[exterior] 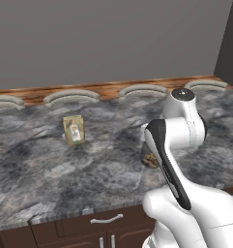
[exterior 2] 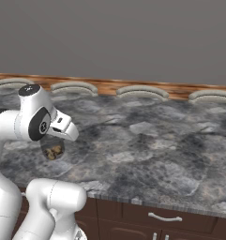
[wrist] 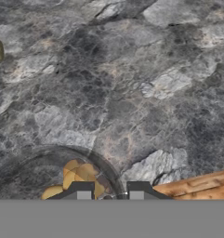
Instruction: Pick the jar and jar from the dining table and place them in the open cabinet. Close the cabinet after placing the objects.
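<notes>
Task status: early. The gripper (wrist: 109,189) has its jaws drawn narrow on the rim of the short jar (wrist: 78,179), whose yellowish contents show just beside the finger tips (wrist: 81,189) in the hand view. In both base views the jar (exterior 2: 53,151) sits directly under the hand, over the table (exterior: 50,164); whether it is lifted off the stone or resting on it cannot be told.

Remaining, as judged from here: carry this jar to the cabinet, fetch the second, tall jar, then shut the door.

Clearances:
- The stone top around the jar is bare. The carton (exterior: 74,129) stands well apart, on the arm's left.
- The table's near edge, with its drawer fronts (exterior: 106,221), lies close to the jar.
- Along the far edge runs a row of chair backs (exterior: 71,95); a straight upward lift should meet nothing.
</notes>
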